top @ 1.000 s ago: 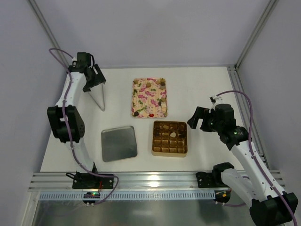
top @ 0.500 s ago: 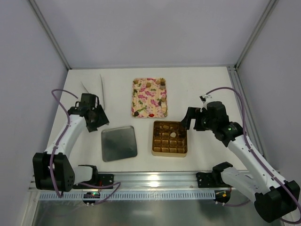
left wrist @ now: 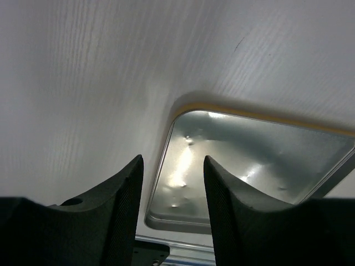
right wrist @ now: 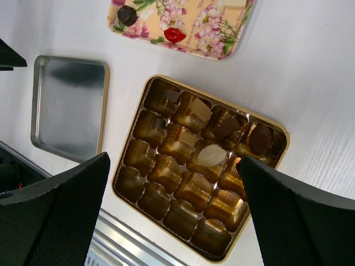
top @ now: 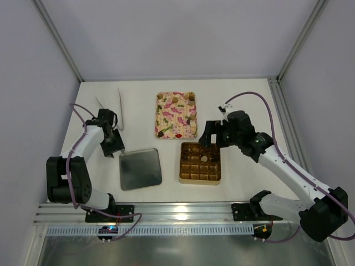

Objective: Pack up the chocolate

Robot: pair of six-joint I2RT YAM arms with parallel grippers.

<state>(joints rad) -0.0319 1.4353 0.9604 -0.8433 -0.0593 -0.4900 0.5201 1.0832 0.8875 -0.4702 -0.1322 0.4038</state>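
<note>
The right gripper (right wrist: 173, 162) hovers open over the gold box (right wrist: 277, 133), likely ready to pack chocolate (right wrist: 259, 138); the left gripper (left wrist: 172, 160), also open, sits beside the silver lid (left wrist: 249, 149).

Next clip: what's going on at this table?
Two arms are at work by the gold box of chocolate, the left one going for the silver lid. The right gripper hangs open and empty above the box; the two far rows hold pieces, the nearer half is bare. The left gripper, also open and empty, sits low by a corner of the shallow silver lid.

Gold box (right wrist: 191, 186), floral tray (right wrist: 191, 26), brown chocolate (right wrist: 260, 138)
</note>
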